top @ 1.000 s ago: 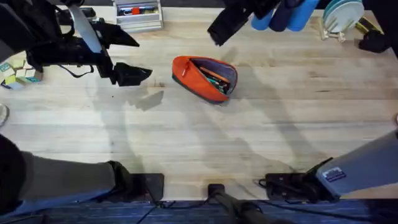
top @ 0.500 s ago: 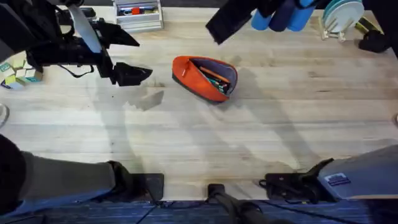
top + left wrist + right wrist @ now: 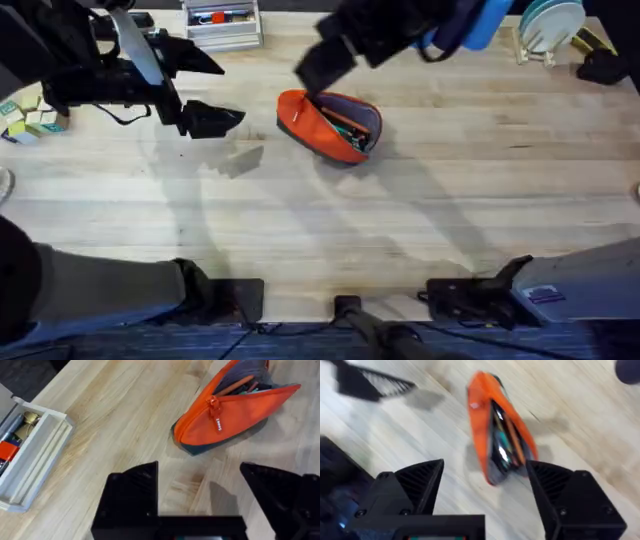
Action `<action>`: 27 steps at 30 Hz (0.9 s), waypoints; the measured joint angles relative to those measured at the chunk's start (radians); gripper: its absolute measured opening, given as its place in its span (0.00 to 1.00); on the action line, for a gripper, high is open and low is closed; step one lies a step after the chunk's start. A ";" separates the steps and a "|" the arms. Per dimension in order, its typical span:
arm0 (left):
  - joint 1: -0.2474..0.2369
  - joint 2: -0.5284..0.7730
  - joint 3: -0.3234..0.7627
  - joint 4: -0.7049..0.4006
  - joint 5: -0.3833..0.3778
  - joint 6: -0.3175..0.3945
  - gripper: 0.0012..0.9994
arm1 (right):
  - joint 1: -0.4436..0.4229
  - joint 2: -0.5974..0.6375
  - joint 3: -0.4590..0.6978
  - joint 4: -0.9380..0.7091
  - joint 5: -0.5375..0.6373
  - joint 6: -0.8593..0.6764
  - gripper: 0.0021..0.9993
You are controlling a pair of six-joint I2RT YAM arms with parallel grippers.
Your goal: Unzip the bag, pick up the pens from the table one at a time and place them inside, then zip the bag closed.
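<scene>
The orange bag [image 3: 318, 122] lies unzipped on the table [image 3: 420, 210], a little behind its middle. Several pens [image 3: 347, 127] sit inside it, their barrels showing through the gap. In the left wrist view the bag [image 3: 235, 407] shows its zipper pull at the near end, with the pens [image 3: 242, 384] inside. My left gripper [image 3: 214, 88] hovers open and empty to the bag's left. My right gripper [image 3: 322, 62] hangs open above the bag's far-left end. From the right wrist view, the bag [image 3: 481, 415] and pens [image 3: 503, 437] lie just beyond my open right gripper [image 3: 485, 491].
A white tray [image 3: 222, 25] with small parts stands at the back, left of centre. Blue cylinders [image 3: 480, 25] and a rack with a teal plate [image 3: 548, 25] are at the back right. Small blocks [image 3: 25, 118] sit at the far left.
My right gripper has swung left and nearer, from behind the bag to over its far-left end. The left arm and the bag have stayed put.
</scene>
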State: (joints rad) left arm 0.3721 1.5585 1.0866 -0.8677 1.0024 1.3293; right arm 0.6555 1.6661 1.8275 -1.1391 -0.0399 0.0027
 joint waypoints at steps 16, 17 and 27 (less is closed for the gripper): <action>0.000 0.000 0.000 0.000 0.000 0.000 0.99 | 0.155 0.006 -0.002 0.102 0.154 0.629 1.00; 0.000 0.000 0.000 0.000 0.000 0.000 0.99 | 0.160 0.009 -0.002 0.104 0.156 0.640 1.00; 0.000 0.000 0.000 0.000 0.000 0.000 0.99 | 0.165 0.029 -0.002 0.112 0.149 0.724 1.00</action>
State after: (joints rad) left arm 0.3721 1.5585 1.0868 -0.8677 1.0027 1.3293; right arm 0.8205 1.6955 1.8252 -1.0275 0.1089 0.7266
